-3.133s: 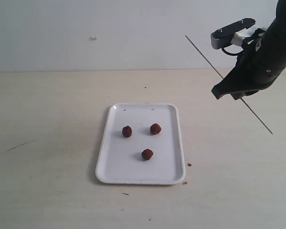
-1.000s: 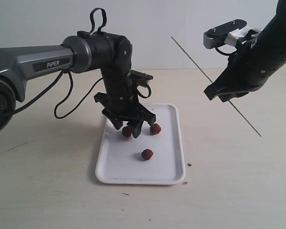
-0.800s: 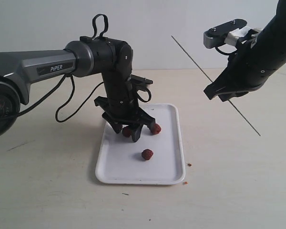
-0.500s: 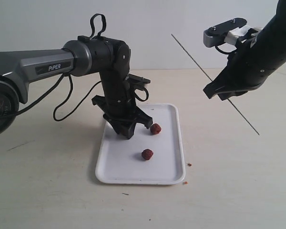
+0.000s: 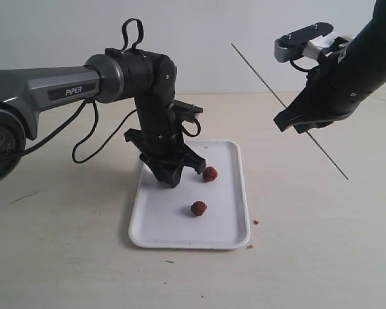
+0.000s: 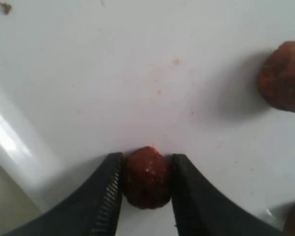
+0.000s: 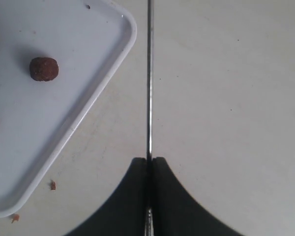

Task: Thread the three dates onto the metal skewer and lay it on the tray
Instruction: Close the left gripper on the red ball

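— What do we see changed from 1 second ago?
— Our left gripper (image 5: 172,175), then spread around the third date (image 6: 146,179), now pinches it at mid-frame.
— And the tray (image 5: 174,226)?
— 2 loose dates lie on it: the near date (image 5: 198,208), then the far date (image 5: 210,174) beside the pinched one. At upper right, our right gripper (image 5: 302,123) clamps the metal skewer (image 5: 264,82), slanted in the air.

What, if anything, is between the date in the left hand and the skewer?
Nothing visible. The left hand pinches one date on the tray; the right hand holds the metal skewer aloft to the side, open air between.
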Motion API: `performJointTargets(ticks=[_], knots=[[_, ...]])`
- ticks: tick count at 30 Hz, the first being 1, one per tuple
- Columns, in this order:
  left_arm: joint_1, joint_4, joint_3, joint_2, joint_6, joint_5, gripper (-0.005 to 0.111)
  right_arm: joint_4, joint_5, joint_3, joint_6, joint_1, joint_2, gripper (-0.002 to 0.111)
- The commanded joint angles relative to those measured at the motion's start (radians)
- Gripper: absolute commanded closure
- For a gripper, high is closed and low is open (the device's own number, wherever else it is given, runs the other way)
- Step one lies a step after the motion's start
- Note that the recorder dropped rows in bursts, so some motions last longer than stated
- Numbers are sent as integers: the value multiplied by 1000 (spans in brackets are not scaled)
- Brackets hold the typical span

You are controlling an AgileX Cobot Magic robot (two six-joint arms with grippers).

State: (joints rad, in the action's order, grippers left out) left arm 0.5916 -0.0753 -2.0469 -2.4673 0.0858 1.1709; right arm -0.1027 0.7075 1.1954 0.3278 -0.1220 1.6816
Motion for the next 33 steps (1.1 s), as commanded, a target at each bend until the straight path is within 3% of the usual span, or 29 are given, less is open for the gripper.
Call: performJointTargets(ticks=[1, 33], knots=[[1, -19, -3, 12, 7, 12, 73, -5, -24, -3, 8, 6, -6, 108], [1, -21, -3, 17, 38, 48, 73, -61, -23, -3, 8, 6, -6, 108]])
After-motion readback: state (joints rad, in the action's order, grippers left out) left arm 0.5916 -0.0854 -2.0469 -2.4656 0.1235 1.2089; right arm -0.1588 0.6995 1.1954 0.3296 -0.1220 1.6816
